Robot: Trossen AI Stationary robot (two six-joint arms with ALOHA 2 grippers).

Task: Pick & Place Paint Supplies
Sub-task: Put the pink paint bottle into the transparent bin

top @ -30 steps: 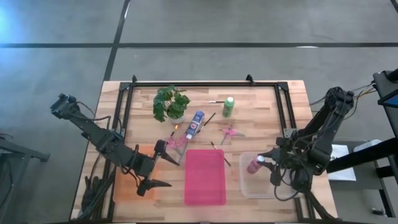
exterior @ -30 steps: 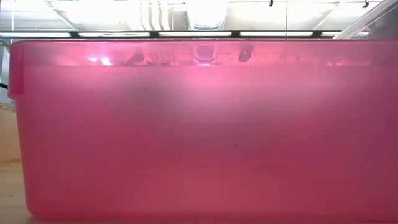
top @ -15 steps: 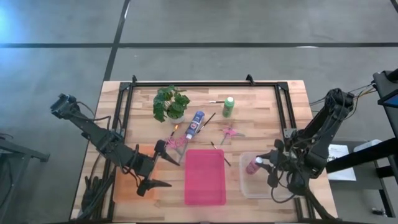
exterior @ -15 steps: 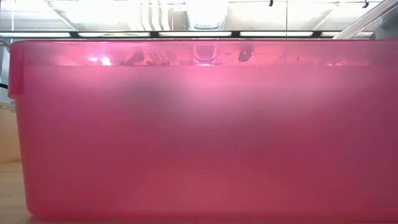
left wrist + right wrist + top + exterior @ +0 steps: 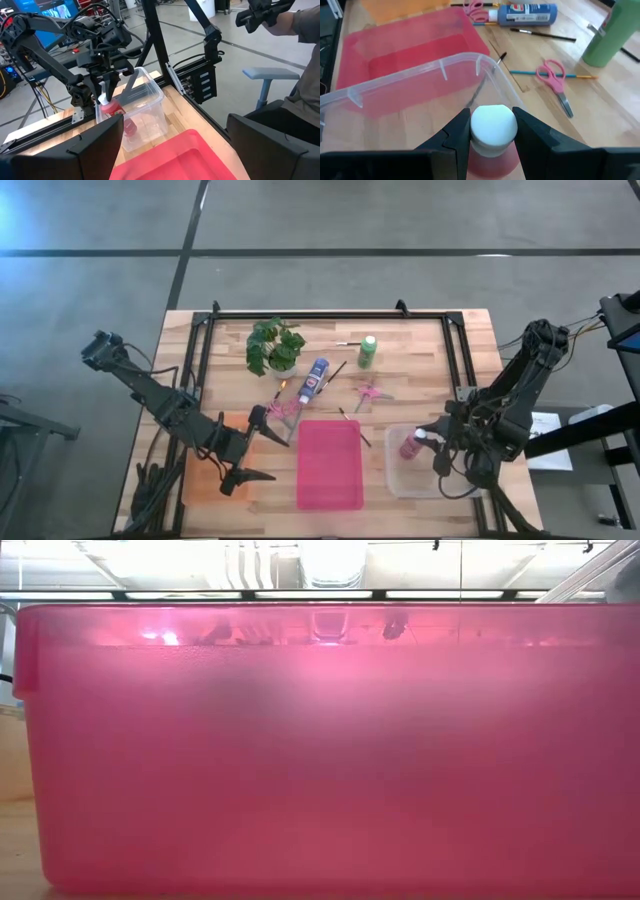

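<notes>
Grey concrete floor (image 5: 330,220) with dark seams; fluorescent ceiling lights (image 5: 320,592); grey chair (image 5: 270,75).

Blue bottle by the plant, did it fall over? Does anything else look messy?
Yes, the blue bottle lies on its side, while the green bottle stands up. Brushes and scissors lie scattered about. Nothing looks spilled or broken. The right tool holds the pink bottle tilted over the clear bin.

Pink bin (image 5: 320,750) hides the low view's table
</notes>
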